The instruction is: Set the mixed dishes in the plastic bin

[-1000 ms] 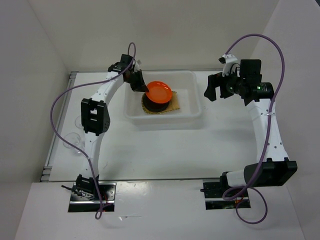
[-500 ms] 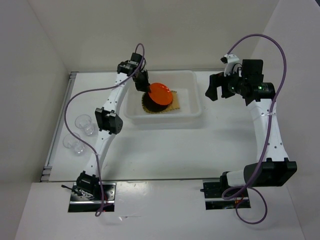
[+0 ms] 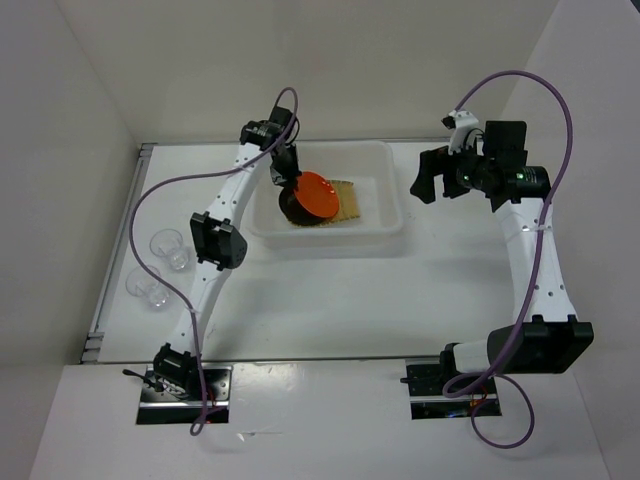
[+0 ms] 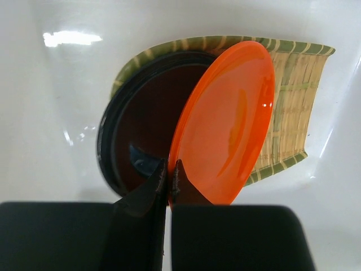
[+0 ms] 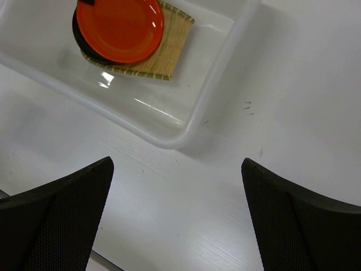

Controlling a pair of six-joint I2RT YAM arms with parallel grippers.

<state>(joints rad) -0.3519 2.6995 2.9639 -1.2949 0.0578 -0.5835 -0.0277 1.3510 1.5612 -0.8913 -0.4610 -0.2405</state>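
The orange plate (image 3: 316, 194) (image 4: 225, 124) (image 5: 119, 27) hangs tilted inside the plastic bin (image 3: 330, 240) (image 4: 56, 84) (image 5: 169, 142). My left gripper (image 3: 288, 178) (image 4: 171, 165) is shut on its near rim. Under it the black plate (image 3: 291, 212) (image 4: 141, 135) lies on the woven tray (image 3: 347, 200) (image 4: 290, 96) (image 5: 166, 53) on the bin floor. Whether the orange plate's far edge touches the tray I cannot tell. Two clear cups (image 3: 172, 250) (image 3: 146, 288) sit on the table at the far left. My right gripper (image 3: 430, 175) (image 5: 177, 164) hovers open and empty to the right of the bin.
White walls enclose the table on the left, back and right. A metal rail (image 3: 110, 270) runs along the left edge beside the cups. The left arm's cable (image 3: 140, 210) loops above the cups.
The left arm has turned its gripper inside the bin, so the orange plate now sits more steeply tilted over the black plate. The cups are still in view. The right arm is still.
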